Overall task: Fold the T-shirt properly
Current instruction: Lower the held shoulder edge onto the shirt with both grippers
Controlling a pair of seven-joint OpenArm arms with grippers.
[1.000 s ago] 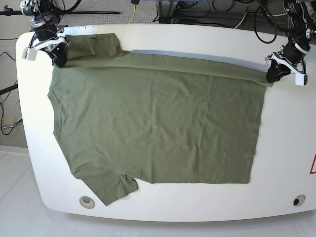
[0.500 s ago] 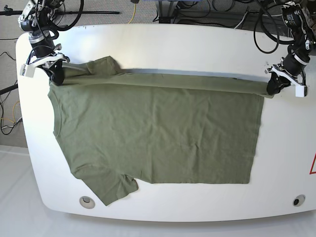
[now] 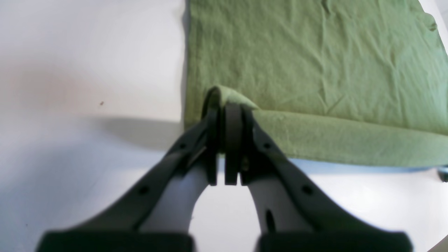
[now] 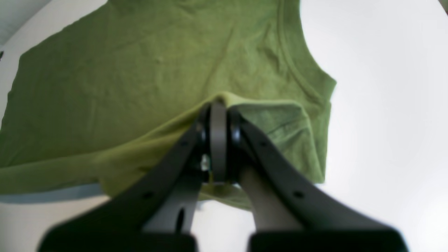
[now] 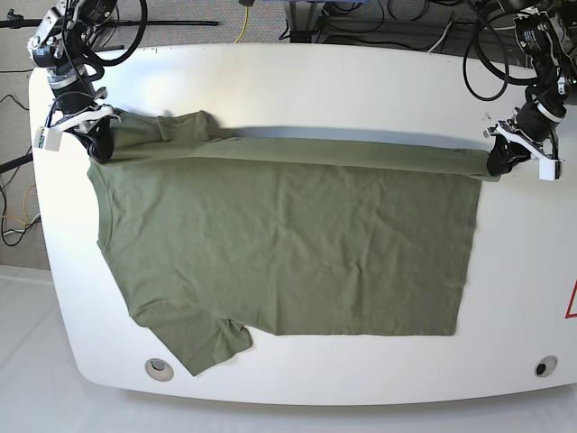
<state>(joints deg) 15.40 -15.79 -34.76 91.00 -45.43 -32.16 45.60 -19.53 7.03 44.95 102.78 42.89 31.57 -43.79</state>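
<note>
Overhead, the T-shirt [image 5: 288,244] lies flat on the table [image 5: 270,72], its far edge lifted taut. Left wrist: the left gripper [image 3: 227,115] pinches the hem corner. Right wrist: the right gripper [image 4: 218,112] clamps the shoulder; carry both forward level, evenly.

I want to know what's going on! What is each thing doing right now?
T-shirt: spread flat on the table, far edge lifted and held at both ends.
Left gripper: shut on the hem corner.
Right gripper: shut on the shoulder end.
Table: under the shirt.
</note>
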